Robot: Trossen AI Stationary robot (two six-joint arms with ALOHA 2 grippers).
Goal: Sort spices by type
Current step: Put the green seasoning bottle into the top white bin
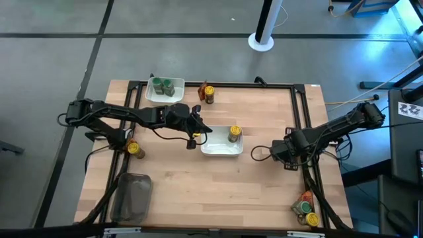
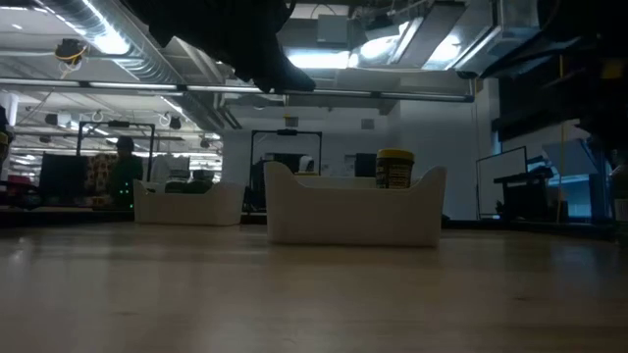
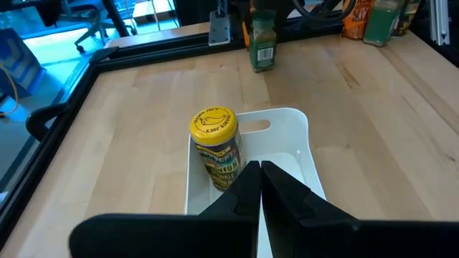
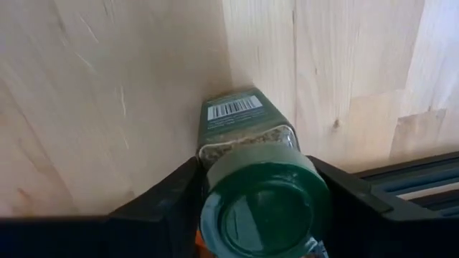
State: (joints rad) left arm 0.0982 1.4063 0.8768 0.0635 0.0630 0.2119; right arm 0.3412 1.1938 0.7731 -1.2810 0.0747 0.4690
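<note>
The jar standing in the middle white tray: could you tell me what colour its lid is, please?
Yellow. The jar and its lid show best in the left wrist view.

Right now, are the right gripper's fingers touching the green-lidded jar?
Touching. The right wrist view shows the green-lidded jar wedged between the right gripper's two dark fingers, both pressed against its sides with no visible gap.

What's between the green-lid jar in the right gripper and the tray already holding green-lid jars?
The green-lid jar sits between the right gripper fingers. The direct line to the far tray likely crosses the middle tray, with its yellow-lid jar, and passes close to the shut left gripper.
</note>
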